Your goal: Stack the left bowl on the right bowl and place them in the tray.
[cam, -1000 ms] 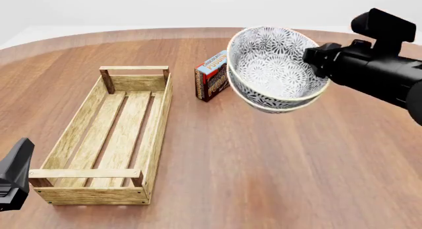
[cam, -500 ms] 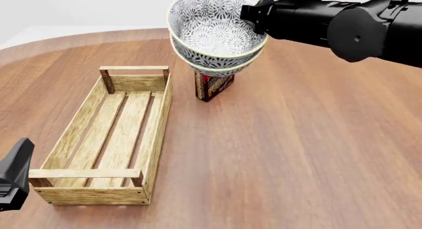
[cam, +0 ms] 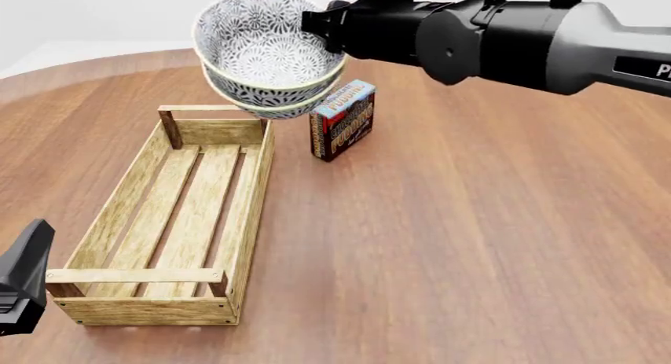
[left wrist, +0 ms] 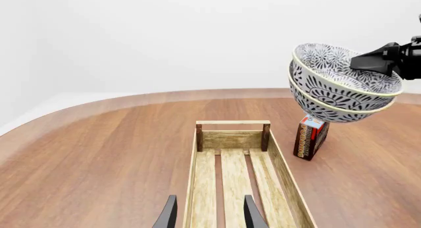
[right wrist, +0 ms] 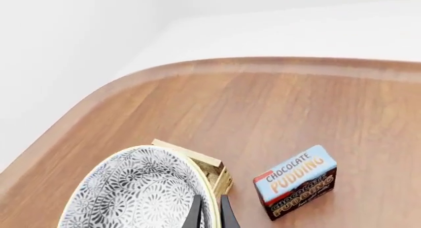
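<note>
We see bright, even light in all three views, with no dark corners. The table (cam: 472, 246) shows only very soft shadows, a faint one beside the tray (cam: 173, 215) and a small one under the pudding box (cam: 342, 120). The white wall behind looks flat and plain. We find a gentle shine on the black right arm (cam: 504, 38). Everything looks sharp, with no blur. The bowls' (cam: 267, 53) pattern is crisp. Edges stay straight, not bent.

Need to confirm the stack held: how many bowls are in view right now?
2. The upper bowl sits nested in the lower bowl; both are held in the air by the right gripper, above the far end of the tray.
</note>
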